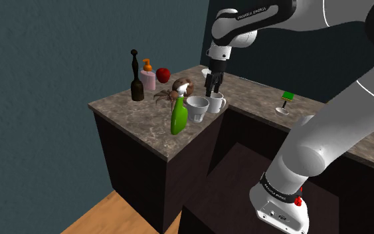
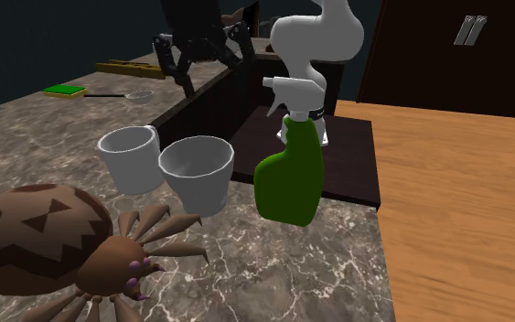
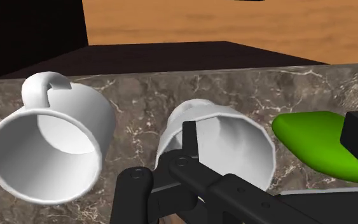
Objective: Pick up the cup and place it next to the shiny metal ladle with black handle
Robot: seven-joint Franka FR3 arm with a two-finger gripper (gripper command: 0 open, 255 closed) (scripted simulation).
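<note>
Two white vessels stand side by side on the marble counter [image 1: 149, 126]: a handleless cup [image 1: 196, 108] [image 2: 198, 172] [image 3: 225, 137] and a mug with a handle [image 1: 217, 102] [image 2: 129, 157] [image 3: 47, 146]. My black gripper [image 1: 212, 89] [image 2: 205, 59] [image 3: 275, 137] hovers just above them, open and holding nothing. In the wrist view the handleless cup lies by one finger and the mug is off to the side. The metal ladle with a black handle [image 1: 282, 110] [image 2: 123, 94] lies further along the counter, beside a green sponge [image 1: 287, 96] [image 2: 63, 90].
A green spray bottle [image 1: 178, 118] [image 2: 292, 174] [image 3: 317, 143] stands close beside the handleless cup. A brown toy spider [image 1: 179, 90] [image 2: 54, 242], a dark bottle [image 1: 137, 80], a pink soap dispenser [image 1: 148, 78] and a red apple [image 1: 163, 74] crowd the counter's far end.
</note>
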